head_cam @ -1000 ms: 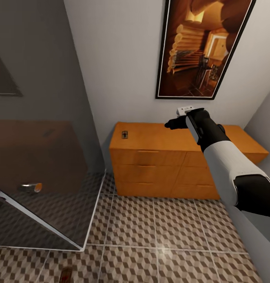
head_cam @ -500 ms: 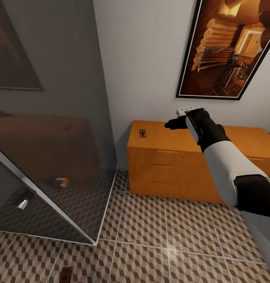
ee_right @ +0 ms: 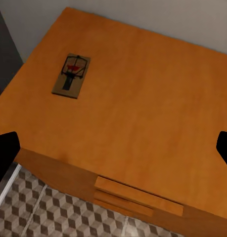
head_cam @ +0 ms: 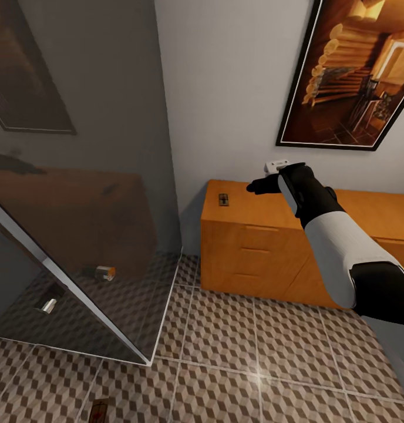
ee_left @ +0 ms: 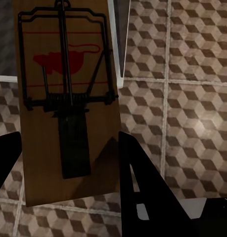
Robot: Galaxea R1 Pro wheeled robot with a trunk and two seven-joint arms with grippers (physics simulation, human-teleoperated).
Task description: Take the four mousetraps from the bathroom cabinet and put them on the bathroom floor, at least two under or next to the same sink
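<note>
Left claw gripping a mousetrap over the bathroom floor | right claw spread wide above the cabinet | second mousetrap lying on cabinet top near its corner

I counted two mousetraps: one lay on top of the cabinet, and one was between the fingers of the left tool. There was one cabinet and one framed picture on the wall. Two small cylinders were seen by the glass panel; one may be a reflection.
</note>
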